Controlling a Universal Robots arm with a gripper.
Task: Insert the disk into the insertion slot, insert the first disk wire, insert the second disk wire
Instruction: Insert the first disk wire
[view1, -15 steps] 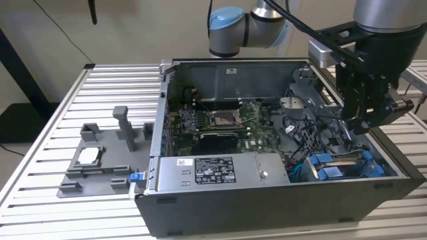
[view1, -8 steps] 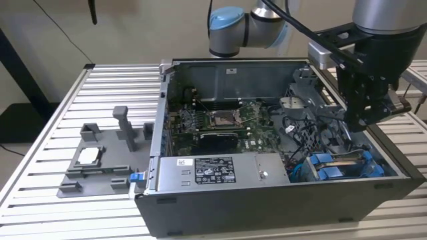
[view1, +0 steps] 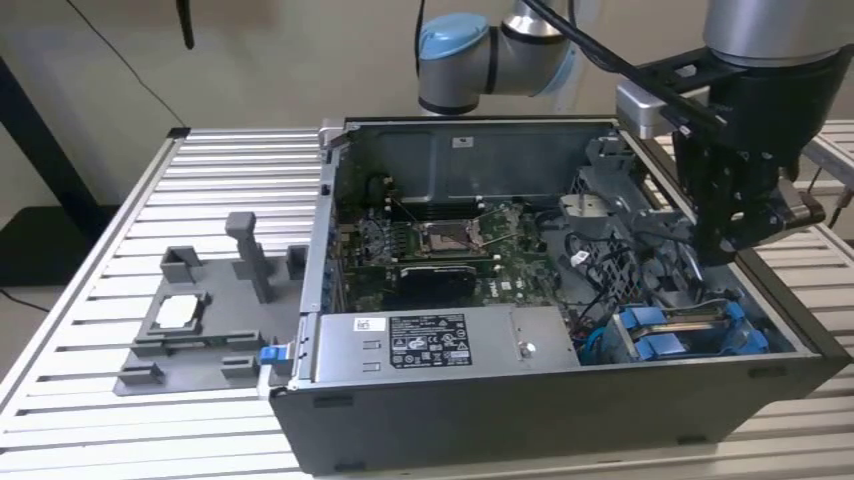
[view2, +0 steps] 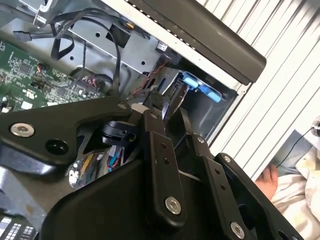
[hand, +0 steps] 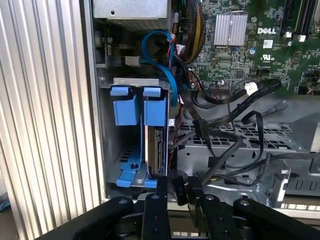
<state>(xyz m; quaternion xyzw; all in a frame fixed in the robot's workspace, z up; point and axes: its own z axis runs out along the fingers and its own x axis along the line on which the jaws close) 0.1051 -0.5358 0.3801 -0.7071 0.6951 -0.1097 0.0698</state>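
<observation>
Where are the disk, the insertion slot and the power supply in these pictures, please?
the disk (hand: 156, 150): first wrist view, on its exposed end edge.
the insertion slot (hand: 135, 81): first wrist view, on its grey metal rim.
the power supply (view1: 501, 330): exterior view, on its bare metal top.

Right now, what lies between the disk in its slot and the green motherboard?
First wrist view: black cables and a blue cable lie between the disk and the motherboard.

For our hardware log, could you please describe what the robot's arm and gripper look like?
The arm has silver-grey tubes with light blue joint caps, and a black cable runs along it. The gripper is black, dotted with silver screws, with a silver bracket at its wrist.
</observation>
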